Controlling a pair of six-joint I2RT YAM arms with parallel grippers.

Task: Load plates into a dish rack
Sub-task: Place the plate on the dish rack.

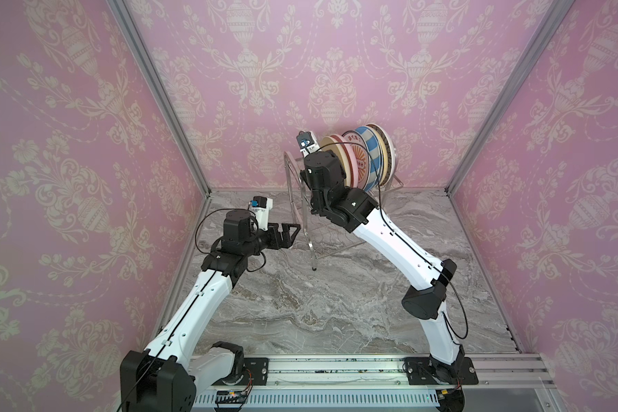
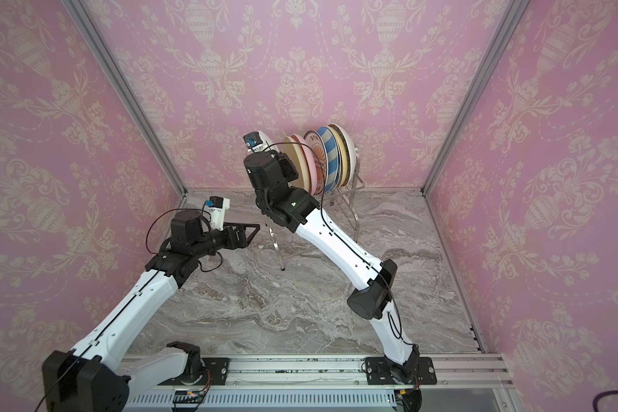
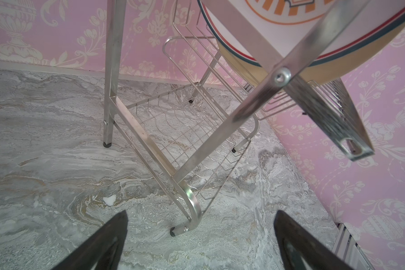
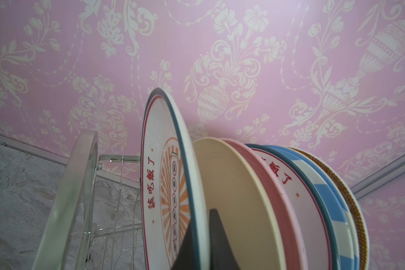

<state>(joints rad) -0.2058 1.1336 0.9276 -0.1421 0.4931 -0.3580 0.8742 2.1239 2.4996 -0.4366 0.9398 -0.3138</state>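
On the white sunburst plate (image 4: 159, 187) pinched in my right jaws, I read four red characters running along the rim: 該吃飯了. The little roundels stacked through its orange rays carry marks too small for me to read. Further back in the row, a second sunburst plate (image 4: 299, 184) shows only the last two of those characters, 飯了. The rest is hidden behind the pink plate (image 4: 276, 210).

Around me: three walls (image 1: 336, 53) of pink wallpaper with cream urn-and-vine motifs, aluminium corner posts (image 1: 165, 107), and my grey marbled surface (image 1: 318, 303) below.
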